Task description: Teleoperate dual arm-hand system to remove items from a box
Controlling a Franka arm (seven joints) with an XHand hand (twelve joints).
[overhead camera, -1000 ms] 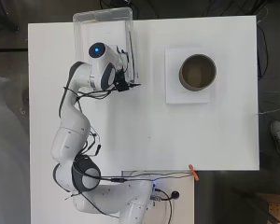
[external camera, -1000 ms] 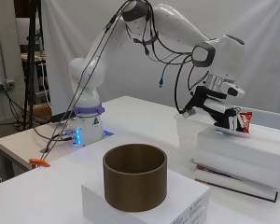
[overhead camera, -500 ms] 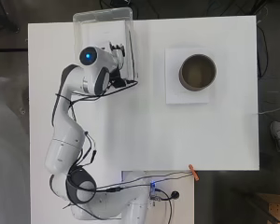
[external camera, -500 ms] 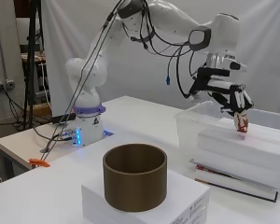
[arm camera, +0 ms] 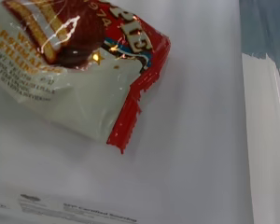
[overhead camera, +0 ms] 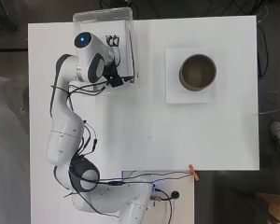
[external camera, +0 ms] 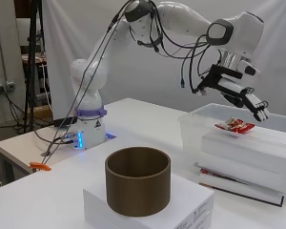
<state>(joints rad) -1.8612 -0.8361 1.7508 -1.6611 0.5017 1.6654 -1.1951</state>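
Note:
A red and white snack packet (external camera: 235, 126) lies flat on a white block (external camera: 250, 148) inside the clear plastic box (external camera: 193, 129). My hand (external camera: 232, 87) hovers just above and to the right of it, its fingers straight and spread, holding nothing. From overhead the box (overhead camera: 102, 16) sits at the table's far left corner, and only the hand's fingers (overhead camera: 113, 40) show past the arm; the packet is hidden there. The wrist view shows the packet (arm camera: 74, 70) close up on the white surface.
A brown open cylinder (overhead camera: 197, 72) stands on a flat white box (overhead camera: 173, 95) at the far right; in the side view the cylinder (external camera: 138, 186) is nearest the camera. A small orange clip (overhead camera: 193, 171) lies at the near table edge. Cables hang from the arm.
One second ago the hand held the packet over the box, then let it go and rose a little. Now the fingers have straightened and the packet lies on the white block.

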